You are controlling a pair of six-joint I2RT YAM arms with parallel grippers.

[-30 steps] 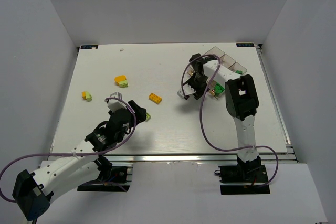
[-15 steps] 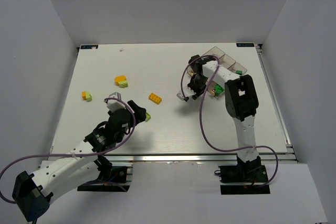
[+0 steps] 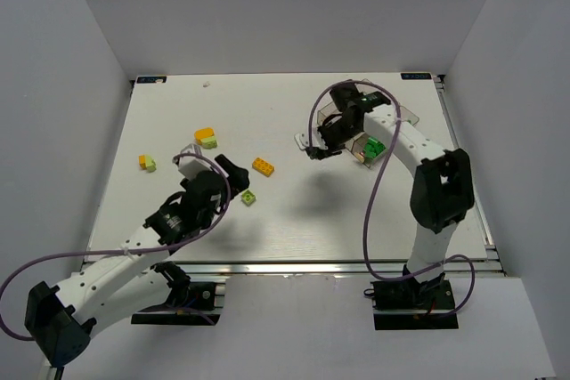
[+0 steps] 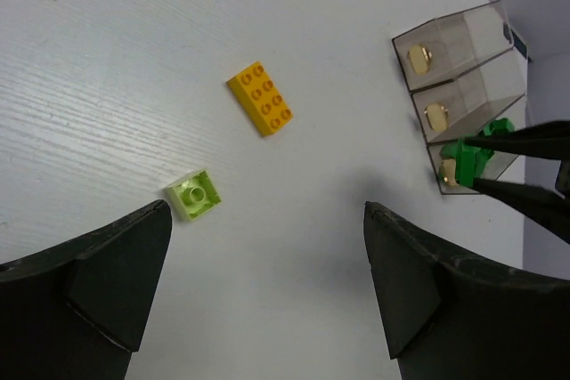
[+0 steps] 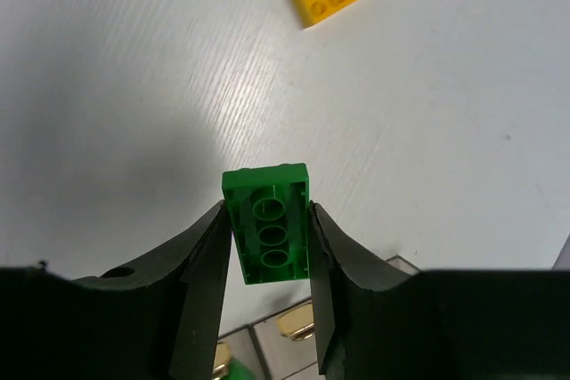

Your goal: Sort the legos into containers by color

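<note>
My right gripper (image 5: pixel 267 238) is shut on a dark green lego (image 5: pixel 265 224), held underside up above the table, just in front of the containers (image 5: pixel 267 337). In the left wrist view that brick (image 4: pixel 468 156) hangs at the end of the three joined clear containers (image 4: pixel 459 68). My left gripper (image 4: pixel 267 264) is open and holds nothing, with a pale lime lego (image 4: pixel 194 194) by its left finger and an orange-yellow lego (image 4: pixel 261 98) beyond. From above, the left gripper (image 3: pixel 232 175) sits left of the lime lego (image 3: pixel 248 197).
An orange-and-lime stacked lego (image 3: pixel 206 137) and a smaller such pair (image 3: pixel 147 163) lie at the table's left. A bright green brick (image 3: pixel 374 147) sits in a bin, partly hidden by the right arm. The orange-yellow lego (image 3: pixel 263 165) lies mid-table.
The right gripper closed on the dark green brick and rose with it as the arm swung out to the right. The left gripper opened wider and drew back from the lime brick.
</note>
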